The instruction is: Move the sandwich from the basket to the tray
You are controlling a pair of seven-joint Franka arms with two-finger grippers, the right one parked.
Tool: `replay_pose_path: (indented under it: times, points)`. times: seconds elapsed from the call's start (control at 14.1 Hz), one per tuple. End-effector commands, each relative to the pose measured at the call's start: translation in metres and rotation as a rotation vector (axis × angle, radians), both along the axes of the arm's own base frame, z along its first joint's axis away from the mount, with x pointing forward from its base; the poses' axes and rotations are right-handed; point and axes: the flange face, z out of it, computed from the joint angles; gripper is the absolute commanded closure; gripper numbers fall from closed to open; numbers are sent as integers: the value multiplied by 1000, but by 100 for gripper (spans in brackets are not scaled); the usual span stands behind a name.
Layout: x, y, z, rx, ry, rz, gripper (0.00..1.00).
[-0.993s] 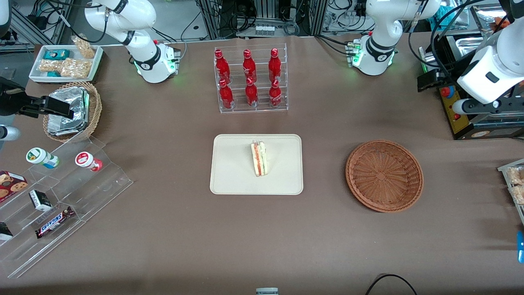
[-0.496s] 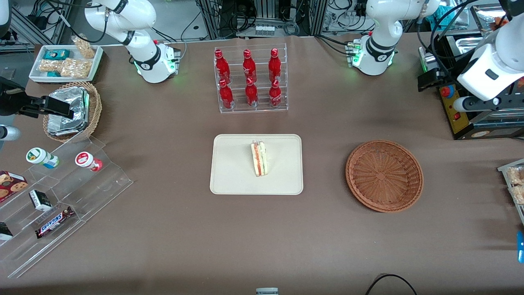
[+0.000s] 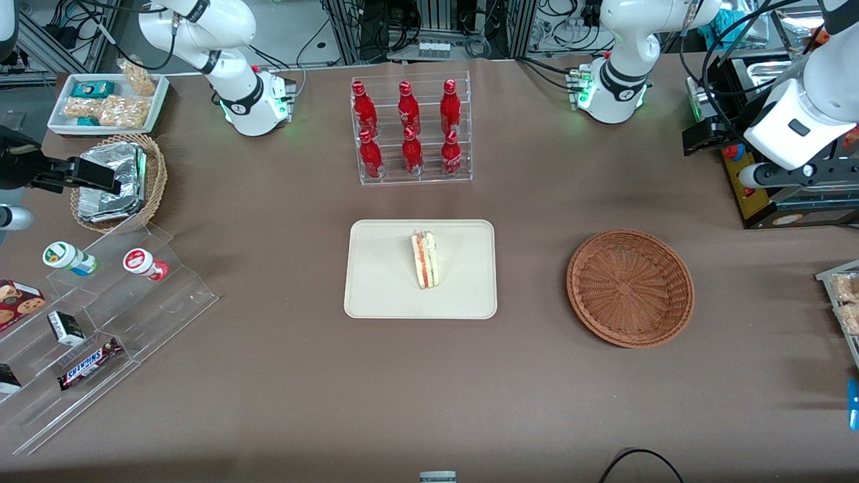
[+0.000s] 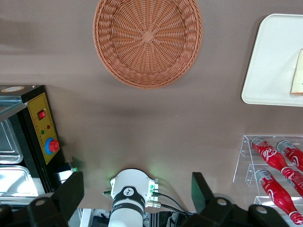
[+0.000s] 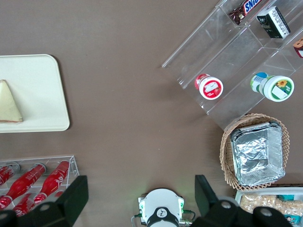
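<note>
Front view first, biggest down: table (image 3: pixel 282 402) with the brown cover, then the tray (image 3: pixel 382 282) at mid-table, then the basket (image 3: pixel 629 287) toward the working arm's end, well apart from the tray and with nothing in it. Sandwich (image 3: pixel 425 259) sits on the tray, standing on its edge, filling layers facing up, roughly at the tray's middle. So I read the transfer as done; the step in hand looks like the retreat to park. My left gripper (image 4: pixel 137 198) is high above the table near that arm's base, nowhere near the tray or basket; in the wrist view its fingers (image 4: pixel 71 194) stand wide apart with nothing between them, and the basket and a tray corner show far below. Bottle rack (image 3: pixel 411 131) with red bottles stands farther from the front camera than the tray. Next move, as I judge it, calls for nothing delicate: settle the arm at rest, keep it off the control box (image 3: pixel 751 181) beside it, leave the sandwich alone.
</note>
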Motion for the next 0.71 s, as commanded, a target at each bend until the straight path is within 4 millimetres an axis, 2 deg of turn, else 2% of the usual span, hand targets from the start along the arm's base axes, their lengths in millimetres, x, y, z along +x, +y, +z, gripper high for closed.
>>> replay_pose_path:
  times: [0.0, 0.21, 0.64]
  points:
    - [-2, -1, 2, 7, -13, 9, 0]
    - [6, -2, -8, 4, 1, 4, 0]
    - [11, 4, -5, -1, -29, 15, 0]
